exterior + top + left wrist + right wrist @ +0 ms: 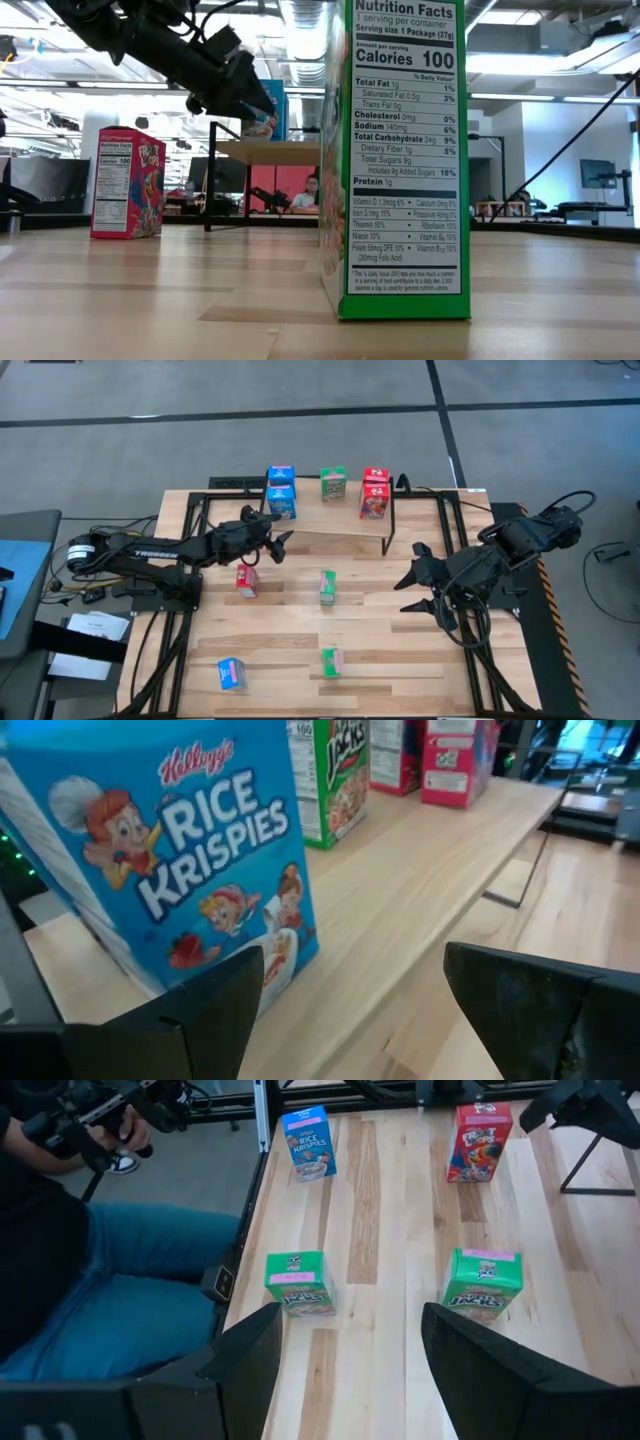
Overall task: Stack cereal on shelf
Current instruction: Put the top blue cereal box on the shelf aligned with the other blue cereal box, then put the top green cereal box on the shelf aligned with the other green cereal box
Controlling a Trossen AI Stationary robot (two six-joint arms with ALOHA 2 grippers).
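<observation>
Left gripper point(277, 543) hangs open by the shelf's point(345, 525) 2 blue boxes point(281, 491); right gripper point(412, 592) open. Next, likely the red box point(246, 580).

Lighting: bright, even, from overhead ceiling strips point(300, 25) (glaring white in the low view). Shadows: short and soft beneath boxes on the tabletop point(300, 630). Focus: left wrist's near fingers point(200, 1020) soft; low view's background hazy, foreground nutrition panel point(405, 150) sharp.
</observation>
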